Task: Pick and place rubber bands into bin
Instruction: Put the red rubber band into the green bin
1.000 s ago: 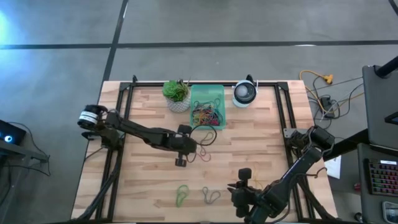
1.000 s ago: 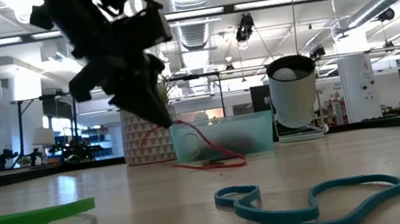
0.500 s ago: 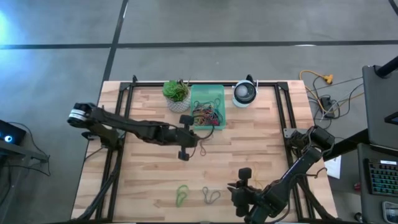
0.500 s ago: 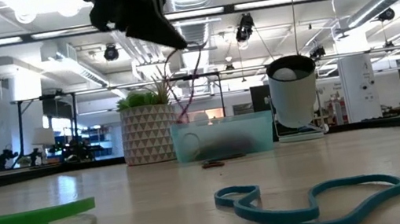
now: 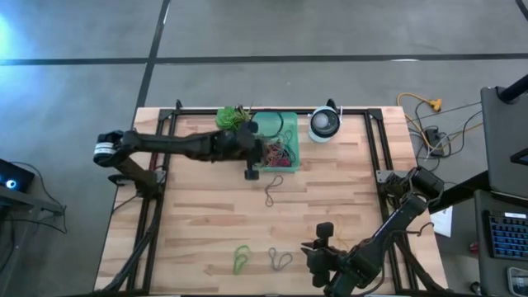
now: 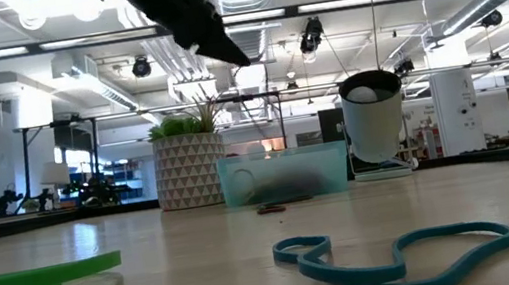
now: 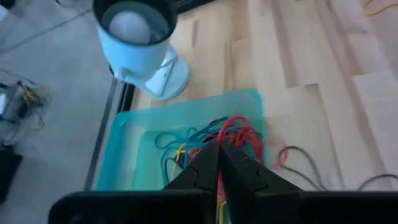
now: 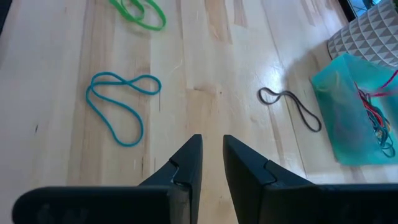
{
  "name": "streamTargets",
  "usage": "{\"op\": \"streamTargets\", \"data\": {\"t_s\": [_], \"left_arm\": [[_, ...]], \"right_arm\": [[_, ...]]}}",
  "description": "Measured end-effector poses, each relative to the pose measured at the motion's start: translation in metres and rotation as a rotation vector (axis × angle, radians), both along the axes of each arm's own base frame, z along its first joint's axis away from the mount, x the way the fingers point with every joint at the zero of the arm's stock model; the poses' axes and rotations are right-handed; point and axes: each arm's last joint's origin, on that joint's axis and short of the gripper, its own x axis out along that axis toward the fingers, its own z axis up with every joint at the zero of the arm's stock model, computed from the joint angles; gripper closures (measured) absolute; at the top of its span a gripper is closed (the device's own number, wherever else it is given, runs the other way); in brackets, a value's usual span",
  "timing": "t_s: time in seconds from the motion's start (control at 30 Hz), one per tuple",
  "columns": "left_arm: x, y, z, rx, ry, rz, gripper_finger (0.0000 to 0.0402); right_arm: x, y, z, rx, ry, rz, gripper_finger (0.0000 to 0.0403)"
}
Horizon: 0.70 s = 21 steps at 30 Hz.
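At the far edge of the counter [image 5: 198, 214], your mint-green bin [image 5: 277, 142] holds a tangle of rubber bands [image 7: 233, 134]. Your left tool [image 7: 217, 152] hangs above it, fingers shut on a red band. Nearer you, a dark band [image 5: 272, 190], a green band [image 5: 241, 258] and a teal band [image 5: 280, 260] lie loose. Your right tool [image 8: 211, 146] waits near the front edge, fingers slightly apart, empty.
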Motion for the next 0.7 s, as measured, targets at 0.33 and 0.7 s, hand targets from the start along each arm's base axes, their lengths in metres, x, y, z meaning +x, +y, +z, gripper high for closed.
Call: {"op": "streamTargets", "data": {"t_s": [0.33, 0.7], "left_arm": [[0.011, 0.049, -0.025, -0.071, 0.006, 0.046, 0.0402], [0.022, 0.064, -0.056, -0.138, 0.059, 0.104, 0.0401]], "right_arm": [[0.0, 0.0, 0.0, 0.002, -0.001, 0.0, 0.0344], [-0.001, -0.001, -0.003, -0.003, 0.003, 0.0, 0.0344]]}}
